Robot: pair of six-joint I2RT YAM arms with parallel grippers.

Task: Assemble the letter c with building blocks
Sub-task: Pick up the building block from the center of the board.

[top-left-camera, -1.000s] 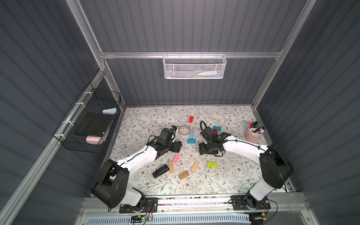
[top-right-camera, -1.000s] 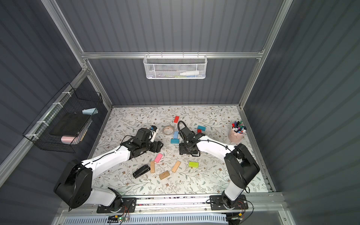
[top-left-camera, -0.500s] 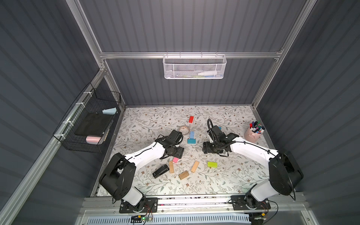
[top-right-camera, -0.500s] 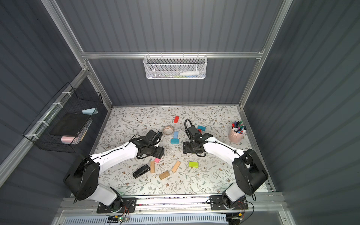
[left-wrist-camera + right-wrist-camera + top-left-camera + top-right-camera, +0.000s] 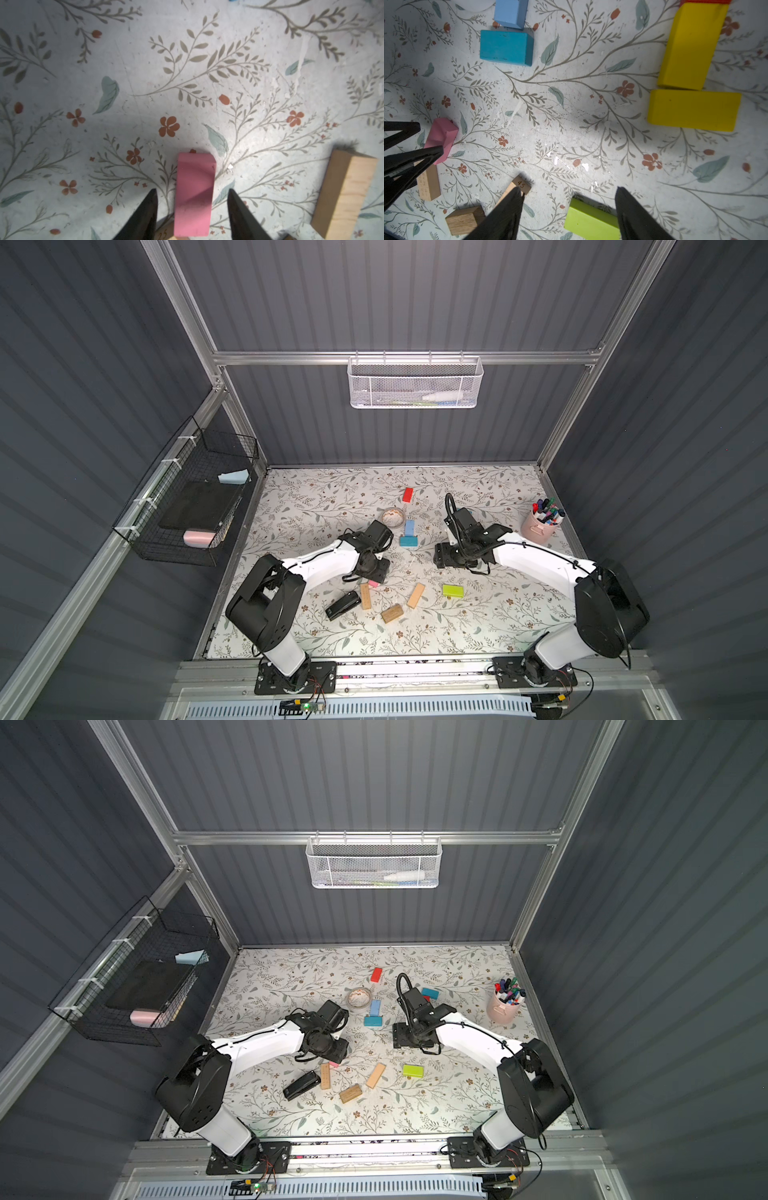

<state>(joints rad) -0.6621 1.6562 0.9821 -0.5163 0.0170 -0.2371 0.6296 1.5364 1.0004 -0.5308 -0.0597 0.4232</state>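
a second ago the left hand (image 5: 192,190) hung by the tape roll (image 5: 393,517). it has since swung back and come down over the pink block (image 5: 196,170). its fingers stand apart on either side of that block, with a strip of worktop (image 5: 316,506) showing on each side, so nothing is clamped yet. the pink block lies near the front middle of the worktop, one end against, or perhaps on, a wooden piece. the right hand (image 5: 569,189) has drawn off to its own side and hovers with fingers apart and empty, just by the lime block (image 5: 452,590).

we judge that the pink block is the next piece to be lifted, and that the letter is well begun: a c-like run of touching blocks exists so far.

by our count:
- one pink block and one lime block
- three wooden blocks (image 5: 365,595) (image 5: 416,595) (image 5: 392,613)
- two teal blocks (image 5: 409,541) (image 5: 430,993)
- one light blue block (image 5: 409,526), touching a teal one
- two yellow blocks (image 5: 691,45) (image 5: 693,110), in the right wrist view
- one red block (image 5: 408,494), plus a sliver of a second there

also one stapler (image 5: 342,605), one tape roll and one pen cup (image 5: 538,526).
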